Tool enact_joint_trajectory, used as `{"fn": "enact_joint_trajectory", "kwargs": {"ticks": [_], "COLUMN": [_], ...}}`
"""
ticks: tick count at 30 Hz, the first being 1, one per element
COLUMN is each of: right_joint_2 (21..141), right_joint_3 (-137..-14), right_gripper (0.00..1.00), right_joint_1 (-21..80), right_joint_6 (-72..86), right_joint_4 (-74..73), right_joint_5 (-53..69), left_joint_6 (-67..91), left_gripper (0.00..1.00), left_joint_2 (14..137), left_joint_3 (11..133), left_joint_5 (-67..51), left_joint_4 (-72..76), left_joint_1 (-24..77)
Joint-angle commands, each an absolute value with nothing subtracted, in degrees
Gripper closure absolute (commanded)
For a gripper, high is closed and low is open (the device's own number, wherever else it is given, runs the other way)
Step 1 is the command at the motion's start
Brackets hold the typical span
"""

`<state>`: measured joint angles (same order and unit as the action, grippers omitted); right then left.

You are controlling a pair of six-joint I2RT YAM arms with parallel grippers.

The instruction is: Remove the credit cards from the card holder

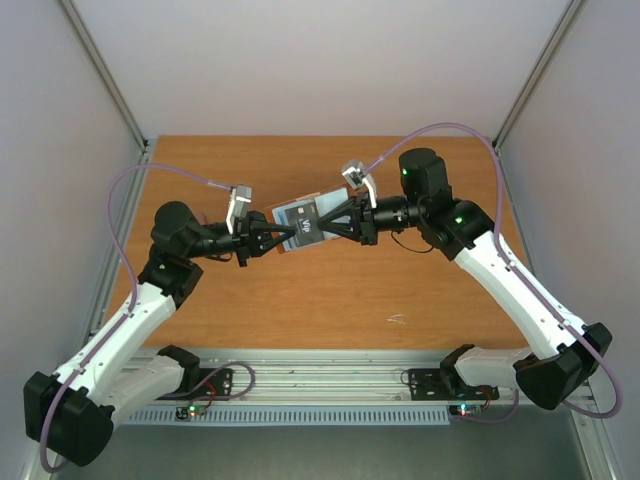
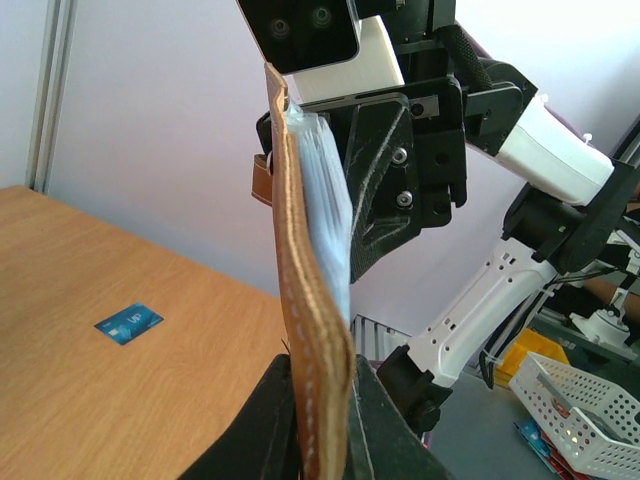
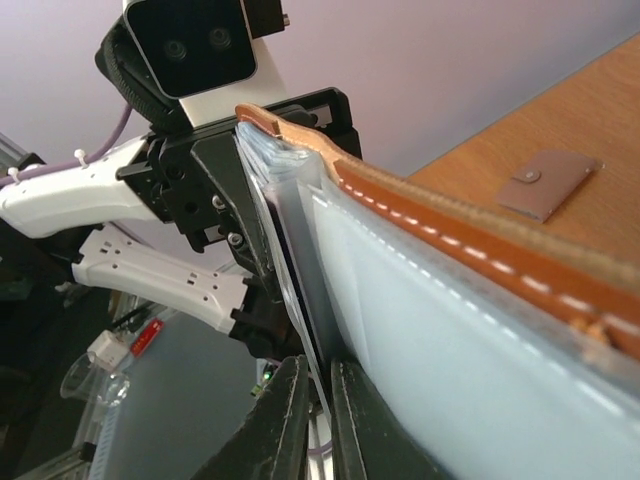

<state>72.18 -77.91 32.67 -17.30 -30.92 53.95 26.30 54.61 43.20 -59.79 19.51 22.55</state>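
Aloft, the left gripper (image 2: 322,395) clamps the brown card holder (image 2: 300,270) by its leather edge; the right gripper (image 3: 318,385) pinches its pale-blue inner side (one blue credit card (image 2: 130,322) lies on the table (image 2: 80,410)).

Wooden table (image 1: 330,310) — white mesh basket (image 2: 585,405) off it.

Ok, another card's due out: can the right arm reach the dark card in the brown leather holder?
Probably yes: the right end effector seems to pinch the dark card, and the left end effector clamps the brown leather card holder aloft.
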Motion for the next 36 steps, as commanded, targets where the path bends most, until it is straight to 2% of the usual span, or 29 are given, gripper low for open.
{"fn": "enact_joint_trajectory", "kwargs": {"ticks": [1, 4, 8, 13, 18, 23, 30, 31, 34, 36], "right_joint_2": [72.26, 72.82, 72.58, 69.88, 69.04, 68.88, 68.25, 68.25, 68.17, 67.91], "right_joint_3": [-76.17, -76.07, -75.24, -74.76, -76.11, -77.69, -79.06, -79.15, -79.36, -79.51], "right_gripper": [0.9, 0.9, 0.99, 0.99, 0.99, 0.99, 0.99, 0.99, 0.99, 0.99], "right_joint_1": [32.73, 33.27, 33.66, 32.9, 30.51, 30.11, 30.06, 30.06, 30.06, 29.99], "right_joint_6": [-15.07, -15.37, -14.78, -16.84, -19.47, -20.71, -22.05, -22.14, -22.34, -23.03], "right_joint_4": [-27.21, -27.24, -25.35, -26.16, -31.7, -34.55, -36.87, -37.11, -37.64, -38.34], "right_joint_5": [55.63, 54.74, 56.42, 56.05, 55.48, 55.17, 54.31, 54.46, 54.52, 53.89], "left_joint_6": [25.05, 25.05, 25.05, 24.98, 24.96, 24.96, 24.7, 24.63, 24.46, 23.98], "left_gripper": [1.0, 1.0, 1.0, 0.99, 0.9, 0.89, 0.82, 0.83, 0.99, 1.0], "left_joint_2": [53.53, 53.61, 53.59, 53.52, 53.53, 53.61, 53.64, 53.69, 53.8, 53.79], "left_joint_3": [43.44, 43.51, 43.52, 43.51, 43.64, 43.59, 43.86, 43.92, 44.1, 44.36], "left_joint_5": [-60.45, -60.59, -60.6, -59.89, -59.77, -59.5, -59.39, -59.38, -59.27, -58.4], "left_joint_4": [22.19, 22.24, 22.23, 21.66, 21.45, 21.28, 20.74, 20.68, 20.11, 18.5], "left_joint_1": [22.68, 22.7, 22.72, 22.72, 22.68, 22.68, 22.69, 22.69, 22.73, 22.71]}}
